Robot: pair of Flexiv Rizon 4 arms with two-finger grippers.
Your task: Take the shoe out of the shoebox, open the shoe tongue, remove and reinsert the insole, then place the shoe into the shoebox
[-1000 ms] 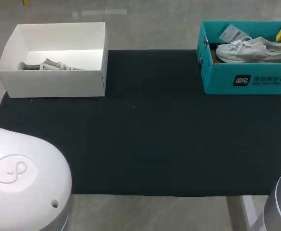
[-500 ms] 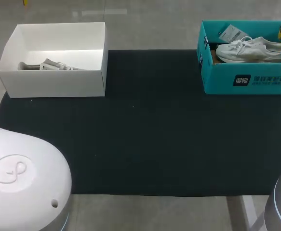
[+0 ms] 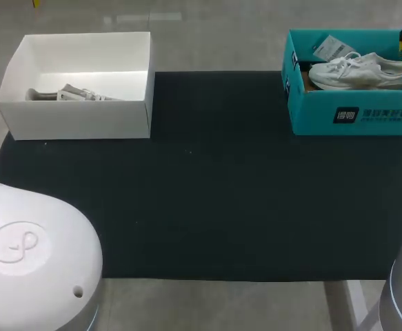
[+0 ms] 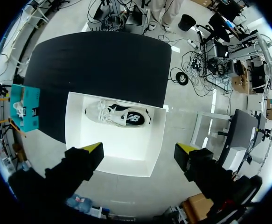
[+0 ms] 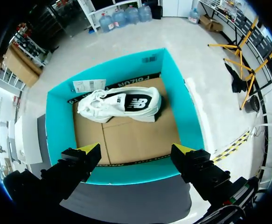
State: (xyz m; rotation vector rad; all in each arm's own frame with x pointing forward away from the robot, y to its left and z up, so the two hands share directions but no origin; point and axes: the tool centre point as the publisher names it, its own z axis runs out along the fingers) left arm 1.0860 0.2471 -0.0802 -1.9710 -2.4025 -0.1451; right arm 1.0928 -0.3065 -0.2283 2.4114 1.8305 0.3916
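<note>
On the table a black mat was spread. In the head view, a teal shoebox was seen at about 2 o'clock of the mat, at its far right corner. The white shoe was laid inside this shoebox, on the cardboard floor, with its toe turned toward 9 o'clock and its heel toward 3 o'clock. A paper tag was leaned against the far wall of the box, at about 11 o'clock from the shoe.

The right gripper was held above the near wall of the teal shoebox, and the shoe was seen ahead of it, not touched. Its two yellow-tipped fingers were kept wide apart, with nothing between them. In the head view only one yellow tip of it was shown, at 1 o'clock, just beyond the shoe's heel.

A white box was placed at about 10 o'clock, at the far left corner of the mat, well apart from the teal one. A second shoe was laid in it. The left gripper was held high over this box, its fingers also spread apart and empty.
</note>
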